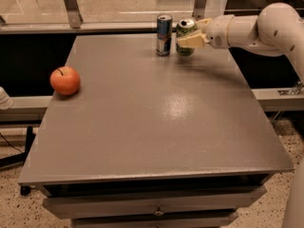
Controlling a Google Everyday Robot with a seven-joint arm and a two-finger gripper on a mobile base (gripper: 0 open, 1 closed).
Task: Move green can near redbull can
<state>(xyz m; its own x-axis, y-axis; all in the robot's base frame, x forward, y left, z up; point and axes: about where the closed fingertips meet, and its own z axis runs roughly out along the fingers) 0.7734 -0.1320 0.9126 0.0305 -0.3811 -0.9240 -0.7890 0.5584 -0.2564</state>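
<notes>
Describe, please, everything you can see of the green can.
The green can is a metal drink can, green with pale markings, silver top with pull tab. It is nearly upright near the far edge of the table, just right of the slimmer redbull can, a narrow gap between them. The gripper, reaching in from the right, grips its middle. Whether its base touches the table is unclear.
</notes>
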